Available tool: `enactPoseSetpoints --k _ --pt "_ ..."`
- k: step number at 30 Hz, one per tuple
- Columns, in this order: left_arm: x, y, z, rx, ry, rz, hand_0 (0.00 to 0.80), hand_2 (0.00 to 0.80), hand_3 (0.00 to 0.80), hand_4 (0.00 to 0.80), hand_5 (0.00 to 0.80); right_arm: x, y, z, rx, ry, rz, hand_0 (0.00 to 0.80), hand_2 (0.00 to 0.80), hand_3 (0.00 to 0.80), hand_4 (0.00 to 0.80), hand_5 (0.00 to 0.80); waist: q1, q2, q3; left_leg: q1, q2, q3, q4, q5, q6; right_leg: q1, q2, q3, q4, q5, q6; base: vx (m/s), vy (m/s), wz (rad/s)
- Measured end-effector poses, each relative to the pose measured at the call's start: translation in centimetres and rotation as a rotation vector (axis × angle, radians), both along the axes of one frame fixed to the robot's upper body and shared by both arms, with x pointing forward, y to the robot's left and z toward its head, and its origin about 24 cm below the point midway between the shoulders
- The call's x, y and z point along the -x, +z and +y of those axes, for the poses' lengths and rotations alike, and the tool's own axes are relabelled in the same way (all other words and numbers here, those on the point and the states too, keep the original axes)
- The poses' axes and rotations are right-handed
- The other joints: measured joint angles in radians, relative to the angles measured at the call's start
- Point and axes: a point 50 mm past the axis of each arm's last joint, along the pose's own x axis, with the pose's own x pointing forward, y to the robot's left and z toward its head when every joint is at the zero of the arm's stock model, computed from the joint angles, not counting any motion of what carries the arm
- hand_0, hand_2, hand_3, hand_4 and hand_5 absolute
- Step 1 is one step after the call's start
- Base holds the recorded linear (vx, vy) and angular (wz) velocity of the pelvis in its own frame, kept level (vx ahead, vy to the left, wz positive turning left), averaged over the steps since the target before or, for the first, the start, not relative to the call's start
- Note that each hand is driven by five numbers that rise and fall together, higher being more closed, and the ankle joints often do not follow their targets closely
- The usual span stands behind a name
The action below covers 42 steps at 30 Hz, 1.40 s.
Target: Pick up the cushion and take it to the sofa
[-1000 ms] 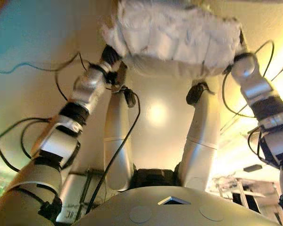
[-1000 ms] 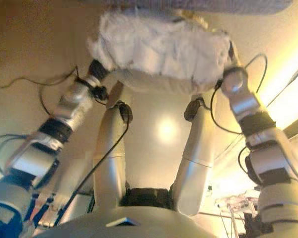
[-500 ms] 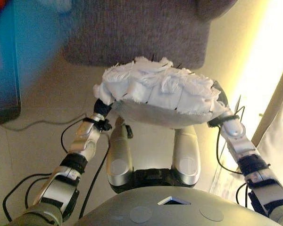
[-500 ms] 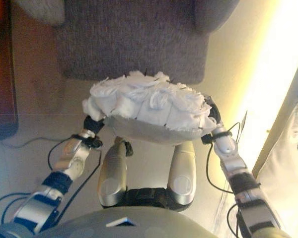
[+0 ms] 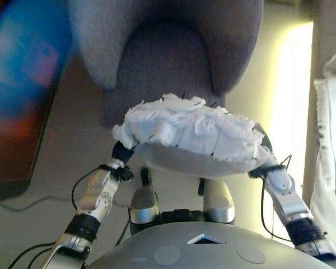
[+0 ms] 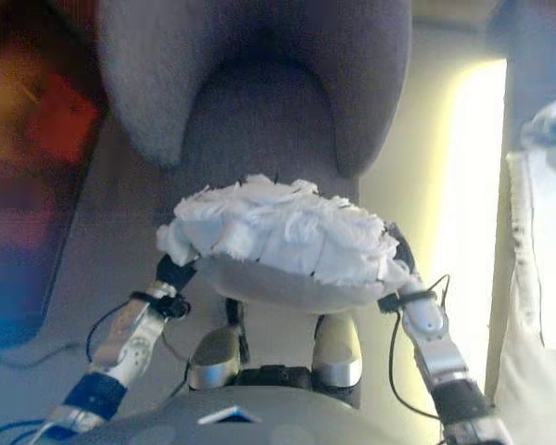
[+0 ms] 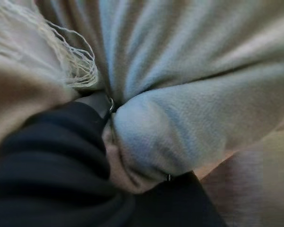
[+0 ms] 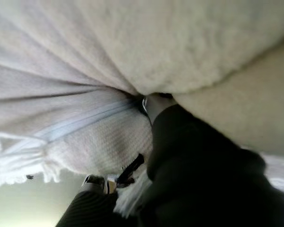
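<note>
Carrying: both hands, left (image 5: 122,150) and right (image 5: 261,139), press the cushion (image 5: 187,131) ends (fingers mostly buried, grip unreadable), sofa (image 5: 168,61) just ahead; next, reach forward and lower it.

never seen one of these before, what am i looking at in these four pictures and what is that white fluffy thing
This is a two-legged humanoid robot with two silver-grey arms. The two wide pictures come from a stereo camera in its head, looking down past its chest, so they show the same scene from slightly different spots.

The white fluffy thing is a shaggy white cushion with a smooth pale underside. The robot carries it between both arms, the left hand at one end and the right hand at the other. Just beyond it stands a grey fabric sofa chair with a curved back, on a pale floor.

The two close-up pictures come from cameras on the wrists. Each shows the dark hand cover pressed into the cushion's cloth; the fingers are mostly buried, so their grip cannot be seen.
</note>
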Motion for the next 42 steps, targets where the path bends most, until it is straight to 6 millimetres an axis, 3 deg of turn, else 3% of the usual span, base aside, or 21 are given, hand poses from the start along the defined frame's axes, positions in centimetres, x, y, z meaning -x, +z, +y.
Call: enactPoseSetpoints --k 7,18,20,22,23,25,27,28,29,30,31,32,33,34,36,39,42 --pt "1.9 0.4 0.0 0.03 0.041 0.002 0.8 0.8 0.8 0.8 0.8 1.3 0.2 0.4 -0.021 0.02 0.009 0.8 0.8 0.8 0.8 0.8 0.002 0.003 -0.064 0.036 0.0 0.003 0.0 -0.008 0.0 0.067 0.005 -0.012 -0.062 0.017 0.008 0.047 -0.067 0.02" --pt "1.9 0.5 0.1 0.03 0.056 -0.001 0.8 0.8 0.8 0.8 0.8 1.2 0.6 0.8 -0.016 -0.018 -0.023 0.8 0.8 0.8 0.8 0.8 0.003 0.01 -0.093 0.042 0.032 0.0 0.001 -0.007 0.002 0.081 0.041 -0.009 -0.084 0.027 -0.016 -0.011 -0.152 -0.02" --pt "1.9 0.6 0.2 0.052 0.075 -0.007 0.8 0.8 0.8 0.8 0.8 0.9 0.9 1.0 -0.003 0.002 -0.035 0.8 0.8 0.8 0.8 0.8 0.003 0.003 -0.087 0.039 0.046 0.001 0.036 -0.017 0.026 0.075 0.055 0.003 -0.063 0.016 -0.029 -0.03 -0.209 -0.15" --pt "1.8 0.7 0.4 0.054 0.094 -0.016 0.8 0.8 0.8 0.8 0.8 0.4 1.1 1.4 -0.001 0.019 -0.046 0.8 0.8 0.8 0.8 0.8 0.009 -0.012 -0.076 0.029 0.058 0.016 0.099 -0.031 0.075 0.068 0.069 0.014 -0.02 -0.006 -0.04 -0.021 -0.292 -0.17" --pt "1.6 1.0 0.6 0.049 0.099 -0.033 0.8 0.8 0.8 0.8 0.8 0.1 1.3 1.5 0.002 0.027 -0.061 0.8 0.8 0.8 0.8 0.8 0.01 -0.028 -0.061 -0.004 0.066 0.023 0.169 -0.029 0.078 0.046 0.064 0.018 0.032 -0.036 -0.053 0.025 -0.265 -0.03" --pt "1.0 1.4 0.9 0.037 0.094 -0.06 0.8 0.8 0.8 0.8 0.8 -0.5 1.8 1.6 0.01 0.031 -0.086 0.8 0.8 0.8 0.8 0.8 0.026 -0.051 -0.034 -0.042 0.079 0.043 0.257 -0.019 0.113 0.0 0.067 0.017 0.151 -0.097 -0.078 0.077 -0.177 0.06" --pt "0.6 1.5 0.6 0.057 0.093 -0.065 0.8 0.8 0.8 0.8 0.8 -0.7 2.0 1.6 0.011 0.019 -0.1 0.8 0.8 0.8 0.8 0.8 0.028 -0.081 -0.009 -0.075 0.074 0.033 0.322 0.003 0.143 -0.023 0.058 0.019 0.19 -0.124 -0.095 0.169 -0.081 -0.06" --pt "0.6 1.4 0.4 0.066 0.092 -0.063 0.8 0.8 0.8 0.8 0.8 -0.9 2.1 1.7 0.01 0.019 -0.107 0.8 0.8 0.8 0.8 0.8 0.037 -0.092 0.0 -0.086 0.018 0.004 0.337 -0.038 0.104 -0.028 0.049 0.033 0.167 -0.121 -0.093 0.221 -0.035 -0.35" --pt "0.7 1.3 -0.1 0.083 0.092 -0.058 0.8 0.8 0.8 0.8 0.8 -1.1 2.4 1.5 0.024 0.017 -0.122 0.8 0.8 0.8 0.8 0.8 0.052 -0.063 0.004 -0.082 -0.054 -0.015 0.292 -0.082 0.112 -0.014 0.061 0.057 0.088 -0.121 -0.045 0.292 0.01 -0.64" --pt "0.7 1.6 -0.8 0.117 0.096 -0.074 0.8 0.8 0.8 0.8 0.8 -1.5 3.4 0.7 0.067 0.027 -0.157 0.8 0.8 0.8 0.8 0.8 0.063 0.032 0.012 -0.078 -0.025 -0.036 0.216 -0.147 0.146 -0.053 0.138 0.056 0.25 -0.15 -0.078 0.349 0.024 -0.95" --pt "0.6 2.3 -0.3 0.101 0.091 -0.104 0.8 0.8 0.8 0.8 0.8 -1.8 3.5 1.2 0.049 0.028 -0.167 0.8 0.8 0.8 0.8 0.8 0.091 0.021 0.037 -0.055 -0.022 -0.031 0.211 -0.113 0.051 -0.075 0.14 0.064 0.469 -0.238 -0.09 0.452 0.029 -0.78" --pt "0.6 2.5 0.5 0.071 0.098 -0.108 0.8 0.8 0.8 0.8 0.8 -1.4 3.0 1.9 0.024 0.037 -0.147 0.8 0.8 0.8 0.8 0.8 0.092 -0.024 0.04 -0.062 -0.043 -0.03 0.243 -0.117 0.036 -0.004 0.12 0.077 0.454 -0.356 -0.081 0.358 0.022 -0.13" --pt "0.1 2.4 0.9 0.06 0.118 -0.107 0.8 0.8 0.8 0.8 0.8 -1.3 2.7 2.1 0.015 0.039 -0.138 0.8 0.8 0.8 0.8 0.8 0.078 -0.026 0.072 -0.084 -0.032 -0.047 0.332 -0.118 0.02 0.081 0.138 0.082 0.345 -0.373 -0.145 0.419 0.032 0.5" --pt "0.1 2.2 0.8 0.064 0.126 -0.099 0.8 0.8 0.8 0.8 0.8 -1.1 2.2 2.2 0.005 0.026 -0.116 0.8 0.8 0.8 0.8 0.8 0.078 -0.047 0.083 -0.139 -0.034 -0.045 0.413 -0.138 0.008 0.111 0.151 0.119 0.291 -0.343 -0.156 0.399 0.035 0.5" --pt "0.3 2.1 0.6 0.073 0.128 -0.094 0.8 0.8 0.8 0.8 0.8 -1.1 2.1 2.2 0.004 0.023 -0.111 0.8 0.8 0.8 0.8 0.8 0.094 -0.059 0.082 -0.202 -0.06 -0.049 0.314 -0.122 0.02 0.14 0.158 0.171 0.208 -0.292 -0.159 0.551 0.056 0.15" --pt "0.5 1.9 0.1 0.099 0.139 -0.086 0.8 0.8 0.8 0.8 0.8 -1.1 2.3 1.7 0.027 0.032 -0.109 0.8 0.8 0.8 0.8 0.8 0.143 -0.024 0.101 -0.229 -0.056 -0.07 0.123 -0.061 0.053 0.226 0.193 0.266 0.121 -0.27 -0.157 0.5 0.09 -0.16" --pt "0.6 1.9 0.2 0.1 0.146 -0.093 0.8 0.8 0.8 0.8 0.8 -1.1 2.3 1.7 0.036 0.049 -0.106 0.8 0.8 0.8 0.8 0.8 0.171 0.017 0.101 -0.281 -0.005 -0.075 0.13 -0.022 0.044 0.272 0.21 0.286 0.135 -0.335 -0.156 0.538 0.16 -0.35"
